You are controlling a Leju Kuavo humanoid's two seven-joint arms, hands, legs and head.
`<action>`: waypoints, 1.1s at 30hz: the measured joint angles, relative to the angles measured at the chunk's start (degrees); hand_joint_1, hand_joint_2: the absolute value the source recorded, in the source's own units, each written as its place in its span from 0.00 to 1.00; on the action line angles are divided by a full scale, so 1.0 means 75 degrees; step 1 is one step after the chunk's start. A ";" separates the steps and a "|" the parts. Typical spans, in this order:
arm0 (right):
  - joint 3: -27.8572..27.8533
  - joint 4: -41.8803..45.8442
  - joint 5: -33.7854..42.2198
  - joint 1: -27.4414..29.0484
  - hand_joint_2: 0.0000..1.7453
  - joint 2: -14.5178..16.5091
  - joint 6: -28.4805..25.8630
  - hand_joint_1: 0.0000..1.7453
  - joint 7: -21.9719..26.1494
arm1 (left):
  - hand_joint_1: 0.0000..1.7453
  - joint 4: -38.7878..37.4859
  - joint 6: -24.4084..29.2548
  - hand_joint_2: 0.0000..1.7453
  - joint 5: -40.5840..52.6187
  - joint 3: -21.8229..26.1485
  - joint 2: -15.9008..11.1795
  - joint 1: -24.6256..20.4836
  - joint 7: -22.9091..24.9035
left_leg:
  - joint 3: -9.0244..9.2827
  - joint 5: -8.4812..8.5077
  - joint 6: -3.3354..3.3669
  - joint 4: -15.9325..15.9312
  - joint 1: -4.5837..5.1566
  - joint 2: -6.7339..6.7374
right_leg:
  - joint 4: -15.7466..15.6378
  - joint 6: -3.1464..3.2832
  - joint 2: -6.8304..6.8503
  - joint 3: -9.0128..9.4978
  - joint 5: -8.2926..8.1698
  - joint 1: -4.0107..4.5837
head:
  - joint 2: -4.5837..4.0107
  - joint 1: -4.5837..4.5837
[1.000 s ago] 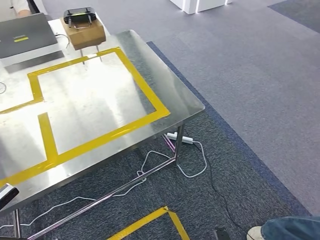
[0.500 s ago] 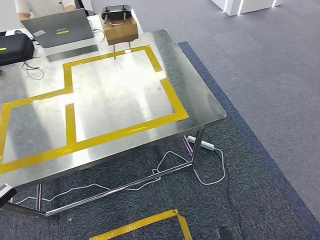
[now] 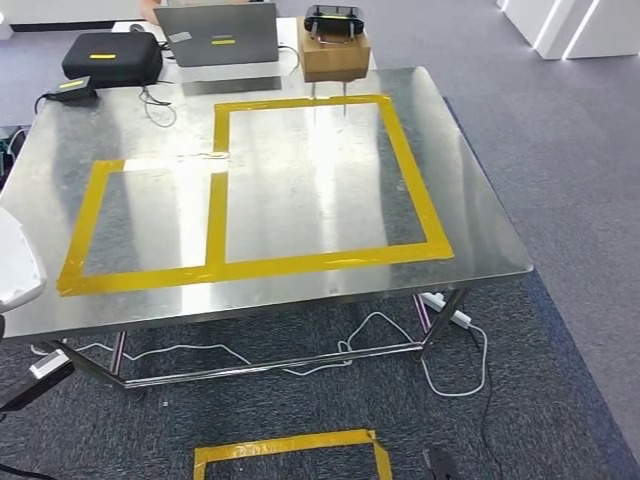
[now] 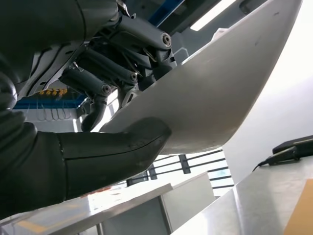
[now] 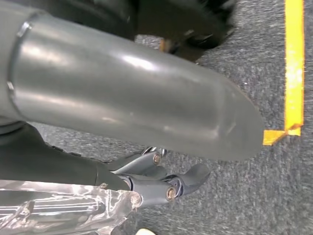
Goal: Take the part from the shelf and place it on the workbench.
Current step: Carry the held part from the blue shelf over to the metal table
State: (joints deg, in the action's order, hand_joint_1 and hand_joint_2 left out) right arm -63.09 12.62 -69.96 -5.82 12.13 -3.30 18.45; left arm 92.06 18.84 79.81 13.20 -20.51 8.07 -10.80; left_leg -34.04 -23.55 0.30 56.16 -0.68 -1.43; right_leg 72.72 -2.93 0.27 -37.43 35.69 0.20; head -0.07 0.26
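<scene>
The white curved part point(image 4: 221, 93) is a smooth shell, and my left hand point(image 4: 92, 112) grips it with the thumb under its edge and the dark fingers point(image 4: 122, 73) over the top. In the head view a corner of the part point(image 3: 16, 265) pokes in at the left edge, beside the near left corner of the workbench. The workbench point(image 3: 483, 220) is a steel table marked with yellow tape rectangles point(image 3: 215, 215). My right hand point(image 5: 158, 181) hangs over the grey carpet with nothing in it, its fingers loosely apart.
At the far edge of the bench stand a black case point(image 3: 112, 58), a laptop point(image 3: 219, 35) and a cardboard box with a black controller on it point(image 3: 334, 50). White cables and a power strip point(image 3: 445, 308) lie under the table. Yellow tape point(image 3: 287, 450) marks the floor in front.
The whole head view has swung: the workbench, earlier seen at an angle on the left, now lies square ahead. The white part has come into view at the left edge.
</scene>
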 joint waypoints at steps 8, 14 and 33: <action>0.0069 -0.0001 0.0002 -0.0142 0.00 0.0103 -0.0099 0.00 -0.0211 | 0.83 -0.0184 -0.0079 1.00 -0.0030 -0.0832 -0.0248 -0.0403 -0.0174 | -0.0071 0.0024 -0.0191 0.0061 -0.0017 -0.0846 | -0.1856 0.0128 -0.0656 0.0640 -0.1163 -0.0093 | 0.0000 0.0005; 0.0109 -0.0001 0.0002 -0.0155 0.00 0.0154 -0.0098 0.00 -0.0210 | 0.83 -0.0252 -0.0079 1.00 -0.0050 -0.1016 -0.0397 -0.0483 -0.0183 | -0.0771 -0.0648 -0.0390 0.1364 0.0015 0.0002 | -0.1913 0.0402 -0.0082 0.0682 -0.1187 -0.0075 | 0.0000 0.0080; 0.0294 -0.0004 0.0165 -0.0239 0.00 0.0169 0.0198 0.00 -0.0193 | 0.83 -0.0302 0.0037 1.00 -0.1378 -0.2241 -0.0454 -0.0748 -0.1607 | -0.0104 0.0033 -0.0005 0.0062 0.0026 -0.0044 | 0.0060 0.0047 -0.0026 -0.0215 -0.0282 0.0008 | 0.0000 -0.0019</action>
State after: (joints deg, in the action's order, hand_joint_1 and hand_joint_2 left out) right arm -60.89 12.59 -68.72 -7.61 13.40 -1.82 17.00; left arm 89.79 19.11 69.48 -3.60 -23.91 2.45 -22.86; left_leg -34.82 -23.30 0.27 56.63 -0.48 -1.76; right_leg 73.17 -2.58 0.07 -39.04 33.58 0.26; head -0.07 0.12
